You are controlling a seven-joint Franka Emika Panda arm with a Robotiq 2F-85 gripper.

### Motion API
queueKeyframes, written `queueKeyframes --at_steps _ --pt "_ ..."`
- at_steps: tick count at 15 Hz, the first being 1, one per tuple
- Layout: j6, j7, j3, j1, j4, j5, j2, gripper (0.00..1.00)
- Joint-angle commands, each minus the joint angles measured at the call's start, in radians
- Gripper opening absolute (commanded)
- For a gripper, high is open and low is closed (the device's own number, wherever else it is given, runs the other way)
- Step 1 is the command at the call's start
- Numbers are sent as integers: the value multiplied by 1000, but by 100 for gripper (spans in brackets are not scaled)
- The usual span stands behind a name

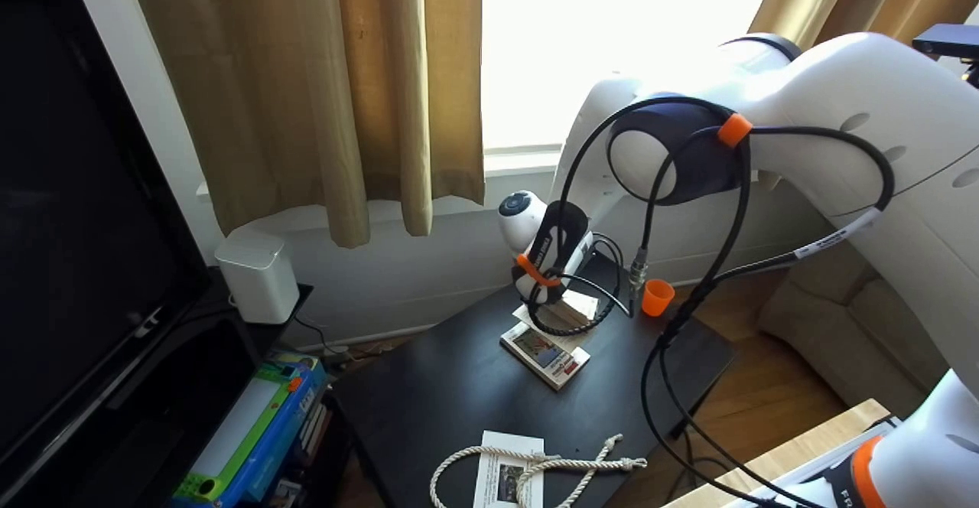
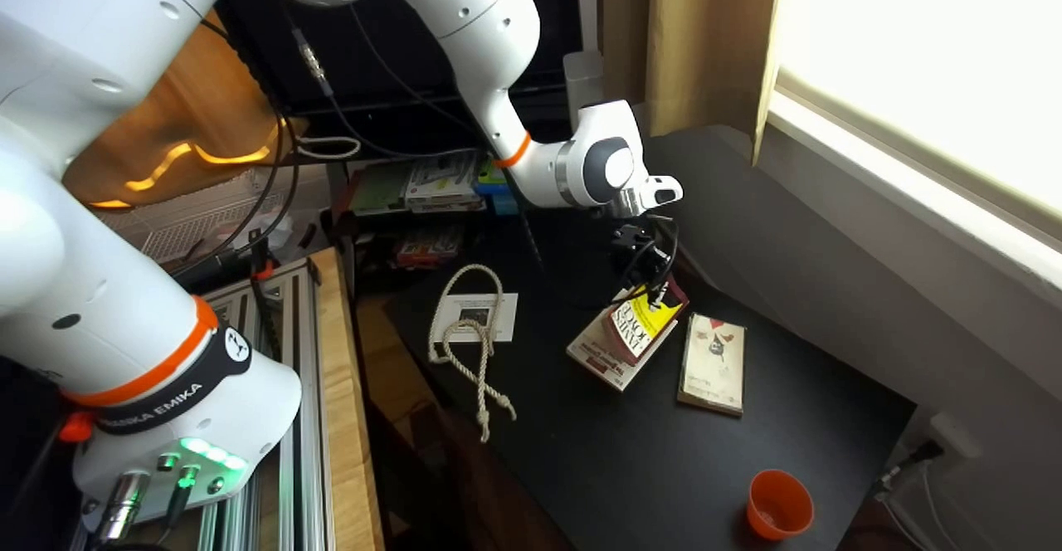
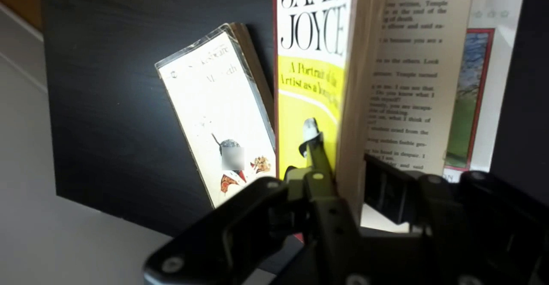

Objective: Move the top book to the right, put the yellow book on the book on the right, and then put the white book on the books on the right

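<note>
Tool (image 3: 347, 161) at splayed-open yellow book (image 3: 302, 100)

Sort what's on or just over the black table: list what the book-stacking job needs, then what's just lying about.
For the job:
gripper, down at the yellow book
yellow book, lying on the white book
white book
cream book, lying apart from those two

Just lying about:
rope
printed sheet, under the rope
orange cup

Yellow book (image 2: 640, 325): glossy paper cover. From here, rope (image 2: 481, 383) at its nine o'clock: rough, twisted. Cup (image 2: 778, 497) at five o'clock: smooth plastic.
</note>
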Motion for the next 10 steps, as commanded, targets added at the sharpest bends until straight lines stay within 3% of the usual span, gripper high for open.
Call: queueKeyframes --at_steps 1,2,6,7,10 --pt "13 -29 -28 23 -72 -90 -55 4" --pt "-5 -8 -1 -4 -11 -62 -17 18" --pt "-5 -15 -7 -1 -27 -83 -31 18" --pt "-5 -15 -7 -1 -27 -83 -31 4" --pt "-6 -17 -43 7 0 -111 4 4"
